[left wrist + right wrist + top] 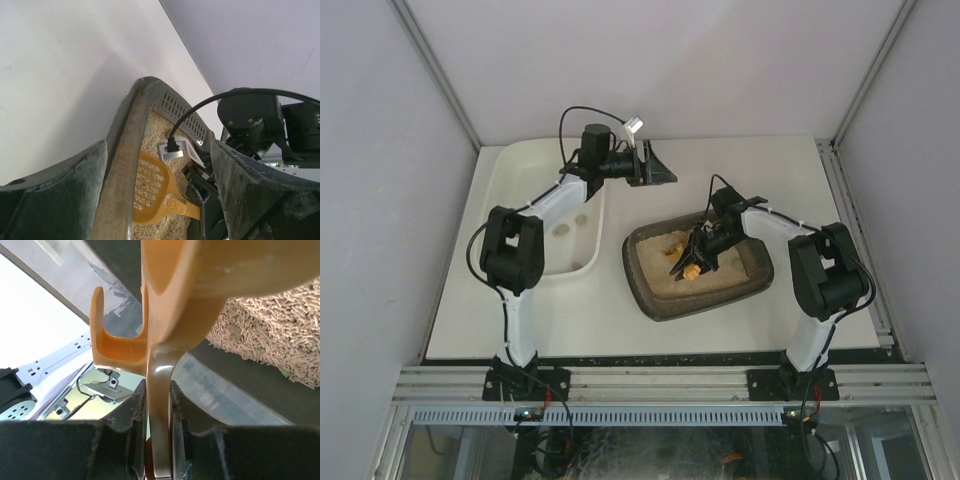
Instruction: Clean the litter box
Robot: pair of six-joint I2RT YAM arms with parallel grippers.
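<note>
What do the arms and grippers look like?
Left arm and right arm: white links, black joint housings. A thin black cable loops above each wrist. Left gripper and right gripper: black, fingers dark and dusty.

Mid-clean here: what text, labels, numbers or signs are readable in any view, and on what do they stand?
No readable text in any view.
Tiny pale marks on the right arm's black housing: too blurred to read.
No print visible on the litter box, the scoop or the white tub.
</note>
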